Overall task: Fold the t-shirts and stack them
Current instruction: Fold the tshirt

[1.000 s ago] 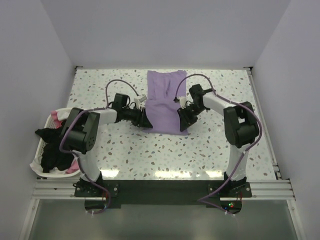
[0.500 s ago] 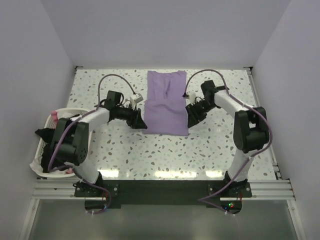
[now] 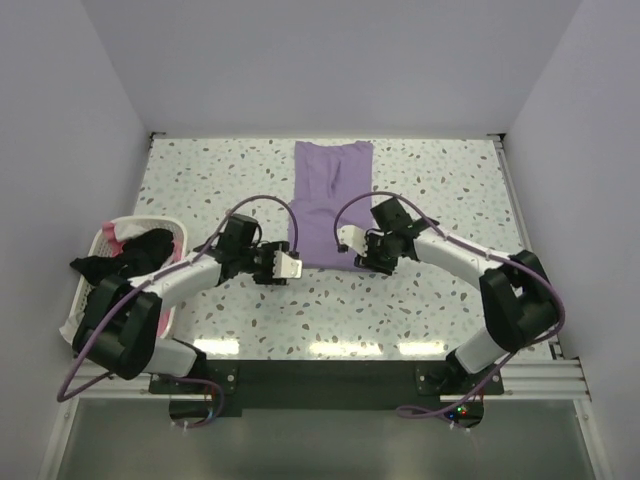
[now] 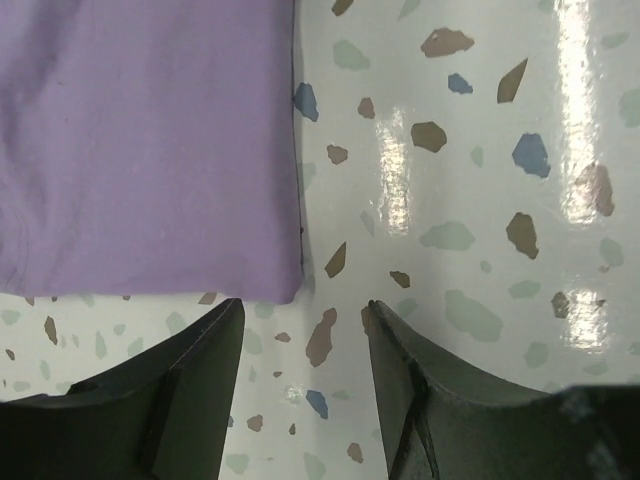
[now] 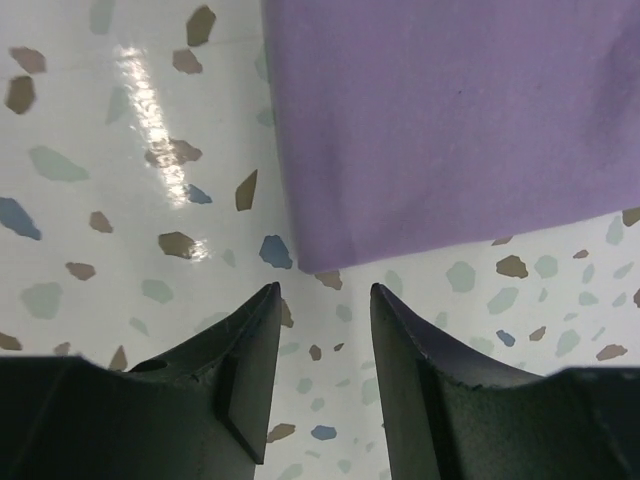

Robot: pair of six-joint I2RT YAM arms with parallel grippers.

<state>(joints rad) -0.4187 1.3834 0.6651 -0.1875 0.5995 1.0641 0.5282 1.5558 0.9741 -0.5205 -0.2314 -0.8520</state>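
A lilac-purple t-shirt [image 3: 332,200] lies folded into a long strip at the middle back of the speckled table [image 3: 440,190]. My left gripper [image 3: 290,268] stands open just short of the strip's near left corner. In the left wrist view that t-shirt corner [image 4: 270,270] lies just ahead of the open left gripper [image 4: 300,312], and only table shows between the fingers. My right gripper [image 3: 355,256] stands open at the near right corner. The purple t-shirt [image 5: 450,130] ends just ahead of the right gripper [image 5: 325,290], which holds nothing.
A white laundry basket [image 3: 168,225] stands at the table's left edge, beside the left arm's elbow. It holds a black t-shirt [image 3: 140,250] and pink cloth [image 3: 116,232]. White walls close in the table at the back and both sides.
Both grippers have let go of the purple shirt, which now lies flat. They have drawn back from its sides toward me to its near corners, and their jaws have spread wider.
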